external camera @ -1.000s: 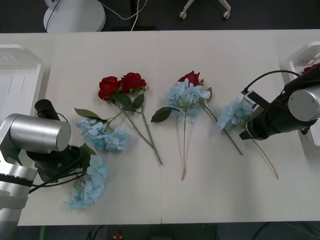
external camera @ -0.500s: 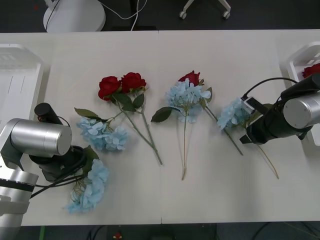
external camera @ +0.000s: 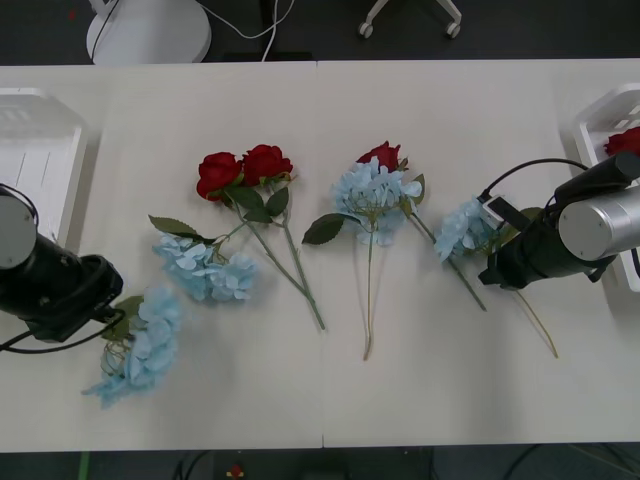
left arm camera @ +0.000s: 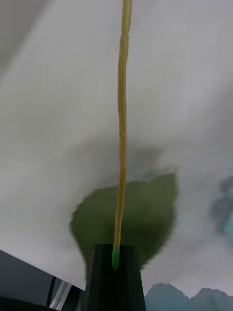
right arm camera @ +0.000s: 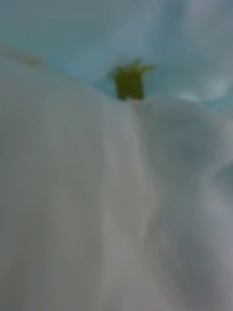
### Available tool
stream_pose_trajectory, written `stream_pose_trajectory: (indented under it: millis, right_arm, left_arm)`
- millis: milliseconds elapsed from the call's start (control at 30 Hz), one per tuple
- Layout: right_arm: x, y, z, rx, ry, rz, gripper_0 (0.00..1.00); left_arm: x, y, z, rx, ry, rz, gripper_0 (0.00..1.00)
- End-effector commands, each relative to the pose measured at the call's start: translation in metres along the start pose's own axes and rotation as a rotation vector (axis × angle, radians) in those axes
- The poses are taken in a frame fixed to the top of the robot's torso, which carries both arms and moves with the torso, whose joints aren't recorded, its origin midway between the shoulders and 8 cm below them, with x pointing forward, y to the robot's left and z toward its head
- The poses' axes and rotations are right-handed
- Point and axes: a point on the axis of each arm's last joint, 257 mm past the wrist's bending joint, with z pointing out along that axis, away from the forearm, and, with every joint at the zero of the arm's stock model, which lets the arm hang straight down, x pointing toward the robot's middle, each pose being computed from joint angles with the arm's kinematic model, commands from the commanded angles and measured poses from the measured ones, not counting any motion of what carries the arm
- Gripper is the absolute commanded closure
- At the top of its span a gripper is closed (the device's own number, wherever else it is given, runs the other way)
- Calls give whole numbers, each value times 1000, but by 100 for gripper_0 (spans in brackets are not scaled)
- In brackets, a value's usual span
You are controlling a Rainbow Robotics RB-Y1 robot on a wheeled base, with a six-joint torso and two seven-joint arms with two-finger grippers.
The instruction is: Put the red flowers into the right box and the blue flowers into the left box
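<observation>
My left gripper (external camera: 110,322) is shut on the thin stem (left arm camera: 121,121) of a pale blue flower (external camera: 135,345), held low over the table's front left; its black fingers (left arm camera: 102,279) pinch the stem end above a green leaf (left arm camera: 145,214). My right gripper (external camera: 492,235) is pressed against another blue flower (external camera: 462,228), whose petals (right arm camera: 116,194) crowd the right wrist view. Two more blue flowers (external camera: 205,268) (external camera: 372,192) lie on the table. Two red flowers (external camera: 240,168) lie together, and a third (external camera: 381,155) rests behind the middle blue cluster. The left box (external camera: 30,160) and right box (external camera: 600,115) sit at the table's ends.
A red rose (external camera: 622,140) lies in the right box. Long green stems (external camera: 295,275) trail toward the table's front edge. Chair bases (external camera: 150,30) stand on the dark floor beyond the far edge.
My left arm has swung to the left, carrying the blue flower with it toward the table's left side. The right arm has barely shifted beside its blue flower.
</observation>
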Motion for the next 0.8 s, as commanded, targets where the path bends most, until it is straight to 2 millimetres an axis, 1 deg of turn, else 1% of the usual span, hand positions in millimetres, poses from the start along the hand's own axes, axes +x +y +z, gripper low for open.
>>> stream_pose_trajectory:
  millis: [33,67,133,267,333,367,433,500,533,633,700,733,767,800]
  right_arm:
    - [1,11,8,-10,-2,28,81]
    - [0,12,8,-10,-4,31,93]
    - [0,12,8,-9,-4,33,99]
    - [-1,11,8,-5,-7,41,100]
    - [-1,12,9,-7,-8,41,100]
    - [-2,11,8,-5,-12,46,100]
    - [-10,8,4,-7,-31,64,100]
    - [-16,3,-3,-8,-39,77,100]
    - [-21,-3,-10,-7,-43,93,100]
    - [-45,-15,-36,-33,-82,137,100]
    - [-59,-19,-51,-58,-117,165,100]
    - [-73,-22,-66,-81,-149,183,100]
    - [-78,-23,-71,-90,-158,186,100]
    - [-88,-23,-82,-107,-173,188,100]
  left_arm:
    - [-57,-22,-54,105,-110,-176,100]
    - [-66,-30,-61,144,-122,-250,100]
    - [-78,-38,-66,180,-141,-349,100]
    - [-101,-56,-75,264,-166,-587,100]
    - [-107,-63,-79,298,-168,-683,100]
    - [-110,-70,-82,321,-168,-746,100]
    - [-110,-82,-85,350,-153,-876,100]
    - [-107,-89,-84,358,-138,-950,100]
    - [-105,-96,-83,366,-127,-1012,100]
    - [-100,-119,-76,435,-83,-1188,100]
    - [-98,-126,-71,456,-64,-1249,100]
    - [-97,-128,-66,463,-53,-1294,100]
    - [-97,-128,-64,461,-49,-1313,100]
    - [-97,-129,-60,459,-36,-1346,100]
